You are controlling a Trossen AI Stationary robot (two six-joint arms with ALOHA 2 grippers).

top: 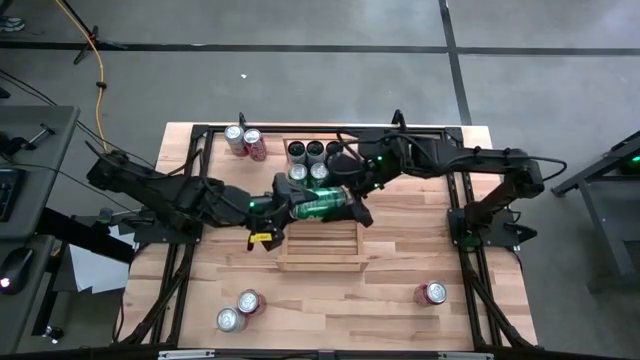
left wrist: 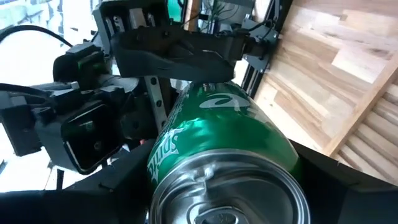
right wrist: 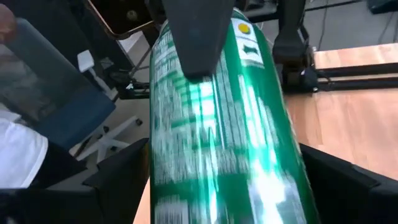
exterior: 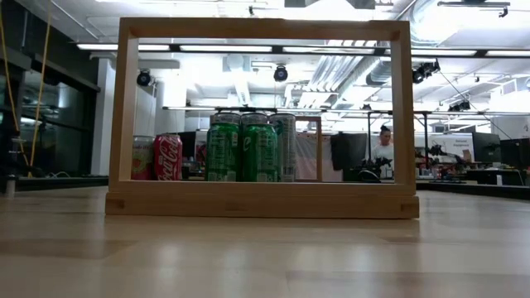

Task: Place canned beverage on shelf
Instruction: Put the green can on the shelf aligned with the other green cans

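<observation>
Both grippers, left (top: 283, 208) and right (top: 352, 205), clamp one green can (top: 318, 205) sideways above the shelf (top: 320, 255), seemingly a handover so it can be stood upright.

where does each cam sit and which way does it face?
High: overhead, straight down; both arms, left gripper and right gripper shut on green can above shelf.
Low: table height, level through shelf into room; no arm shows.
Left wrist: faces can's top end; own fingers flank it.
Right wrist: faces can's side; own fingers flank it.
Shared: both wrists show that can.
</observation>
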